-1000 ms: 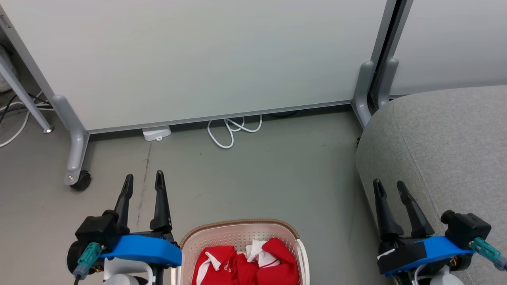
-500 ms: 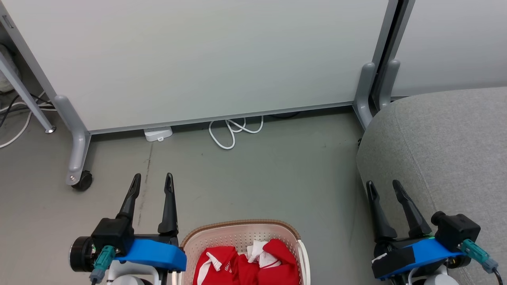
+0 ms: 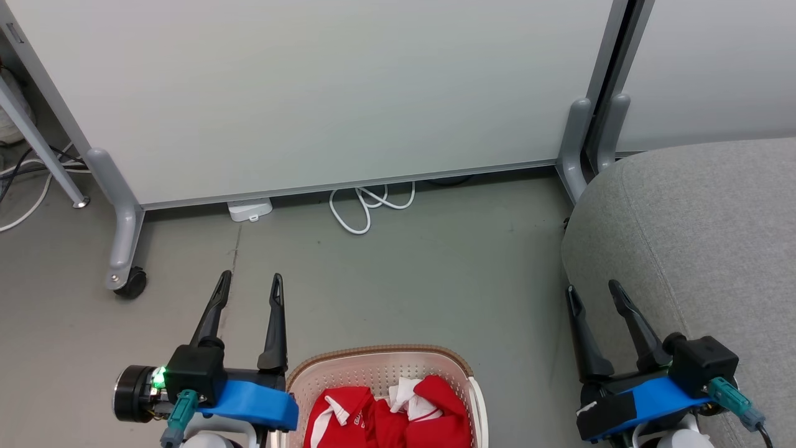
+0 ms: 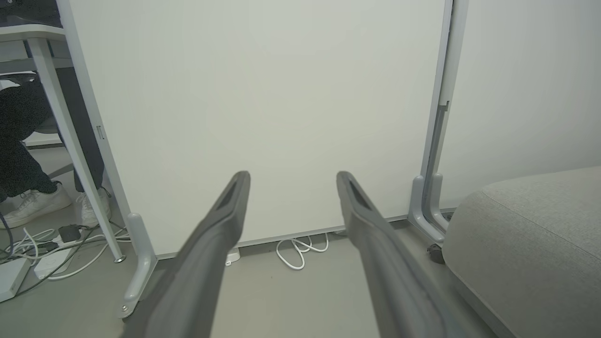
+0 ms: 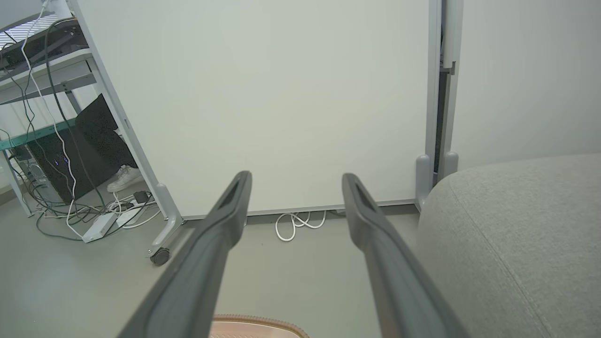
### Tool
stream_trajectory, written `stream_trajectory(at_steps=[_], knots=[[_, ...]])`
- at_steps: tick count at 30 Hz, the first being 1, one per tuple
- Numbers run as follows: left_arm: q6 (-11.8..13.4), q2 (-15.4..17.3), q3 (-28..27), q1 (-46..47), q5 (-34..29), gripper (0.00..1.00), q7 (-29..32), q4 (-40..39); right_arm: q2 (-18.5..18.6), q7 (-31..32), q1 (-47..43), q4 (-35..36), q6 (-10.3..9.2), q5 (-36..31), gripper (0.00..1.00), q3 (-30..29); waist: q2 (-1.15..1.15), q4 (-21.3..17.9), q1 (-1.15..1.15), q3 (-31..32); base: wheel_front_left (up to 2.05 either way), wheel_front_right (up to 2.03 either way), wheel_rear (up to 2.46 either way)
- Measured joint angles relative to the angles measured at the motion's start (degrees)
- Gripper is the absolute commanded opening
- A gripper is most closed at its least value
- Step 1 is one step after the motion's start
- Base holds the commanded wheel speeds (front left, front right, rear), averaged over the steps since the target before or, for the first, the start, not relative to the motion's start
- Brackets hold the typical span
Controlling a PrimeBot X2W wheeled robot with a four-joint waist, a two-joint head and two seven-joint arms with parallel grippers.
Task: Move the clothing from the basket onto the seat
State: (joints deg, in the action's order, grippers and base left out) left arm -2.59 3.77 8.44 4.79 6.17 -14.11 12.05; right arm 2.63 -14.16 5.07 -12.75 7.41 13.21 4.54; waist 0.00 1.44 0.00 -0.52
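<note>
lying bunched, clothing [image 3: 385, 417] in basket [image 3: 379, 350], axis unclear, left pincer [image 3: 252, 275], right pincer [image 3: 591, 286] spread

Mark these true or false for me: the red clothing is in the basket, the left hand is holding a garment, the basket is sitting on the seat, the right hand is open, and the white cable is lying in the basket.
1. The red clothing lies in the basket. True.
2. The left hand holds a garment. False: it is open and holds nothing, beside the basket.
3. The basket sits on the seat. False: it stands on the floor, left of the seat.
4. The right hand is open. True, near the seat's edge.
5. The white cable lies in the basket. False: it lies looped on the floor below the partition.
</note>
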Motion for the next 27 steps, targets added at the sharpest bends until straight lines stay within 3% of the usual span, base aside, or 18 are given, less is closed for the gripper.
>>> stream_trajectory(at_steps=[10,27], knots=[[-0.51,-0.3,0.0,0.03,-3.49,1.0,-0.89,0.44,0.04,-0.79,0.02,-0.44,0.01,-3.03,1.0,0.53,0.0,0.17,0.0,-0.06,0.0,0.0,0.0],[-1.07,-0.62,-0.52,0.02,-3.31,1.0,-0.89,1.09,0.07,-0.8,0.07,-1.29,0.07,-2.56,1.0,0.62,0.0,0.19,0.0,0.06,0.0,0.0,0.0]])
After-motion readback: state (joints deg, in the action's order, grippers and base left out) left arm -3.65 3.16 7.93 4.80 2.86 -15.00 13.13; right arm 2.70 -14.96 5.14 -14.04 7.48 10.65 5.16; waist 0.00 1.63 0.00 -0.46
